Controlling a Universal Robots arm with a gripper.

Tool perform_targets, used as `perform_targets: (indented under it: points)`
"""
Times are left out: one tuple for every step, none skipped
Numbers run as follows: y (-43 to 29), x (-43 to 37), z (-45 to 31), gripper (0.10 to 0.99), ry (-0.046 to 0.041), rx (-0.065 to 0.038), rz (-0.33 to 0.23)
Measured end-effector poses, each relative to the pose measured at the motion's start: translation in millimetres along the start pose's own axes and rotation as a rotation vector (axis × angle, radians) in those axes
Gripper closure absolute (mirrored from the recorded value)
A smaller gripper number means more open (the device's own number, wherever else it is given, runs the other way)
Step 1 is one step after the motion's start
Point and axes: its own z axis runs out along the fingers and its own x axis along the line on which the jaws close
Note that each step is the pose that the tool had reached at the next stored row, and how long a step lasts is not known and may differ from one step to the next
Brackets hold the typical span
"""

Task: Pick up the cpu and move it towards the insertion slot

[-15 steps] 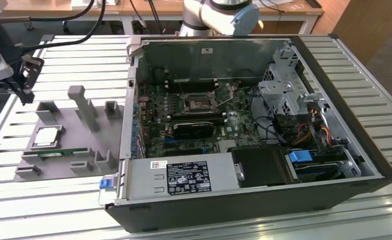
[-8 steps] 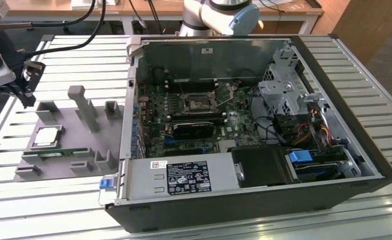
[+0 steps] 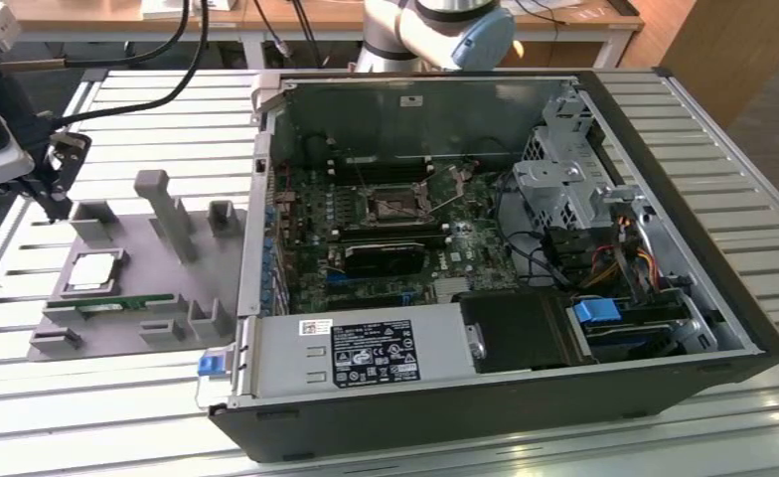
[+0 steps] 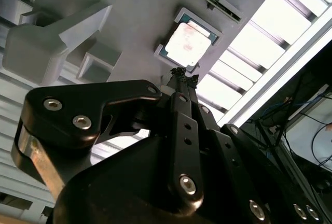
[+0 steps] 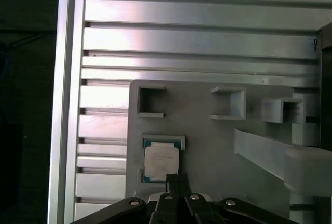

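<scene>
Closed and empty end effector (image 5: 177, 179), fingertips pressed together, hovering over the grey holder plate (image 5: 218, 146). Just ahead of those tips and untouched: the cpu (image 5: 161, 162), flat in its square recess of that plate, silver top up, square, so no long axis to line up with. Well apart from the plate, toward the exterior view's right, inside the open computer case (image 3: 496, 417): the insertion slot (image 3: 392, 207). Judged as approach stage; no grasp yet.
</scene>
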Motion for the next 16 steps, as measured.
perform_targets:
  points:
    - [0.0,0.7,1.6,0.984,0.0001,0.0,0.0]
    - [-0.1,1.6,3.0,0.984,0.0002,0.0,0.0]
    - [-0.2,2.6,4.4,0.984,0.0002,0.0,0.0]
    - [-0.2,3.4,6.0,0.984,0.0,0.0,0.0]
    - [-0.2,4.4,7.8,0.984,-0.0001,0.0,0.0]
    - [-0.3,5.2,9.4,0.984,-0.0001,0.0,0.0]
    - [-0.3,5.9,11.1,0.984,-0.0002,0.0,0.0]
    - [-0.4,6.6,12.8,0.984,-0.0002,0.0,0.0]
    - [-0.4,7.2,14.3,0.984,-0.0001,0.0,0.0]
    - [-0.5,7.8,15.7,0.984,-0.0002,0.0,0.0]
    - [-0.5,8.4,17.0,0.984,-0.0001,0.0,0.0]
    - [-0.6,9.1,18.3,0.984,0.0,0.0,0.0]
    - [-0.6,9.7,19.7,0.984,0.0,0.0,0.0]
    - [-0.6,10.4,21.0,0.984,-0.0001,0.0,0.0]
    - [-0.6,11.1,22.3,0.984,-0.0001,0.0,0.0]
    - [-0.7,11.8,23.6,0.984,0.0,0.0,0.0]
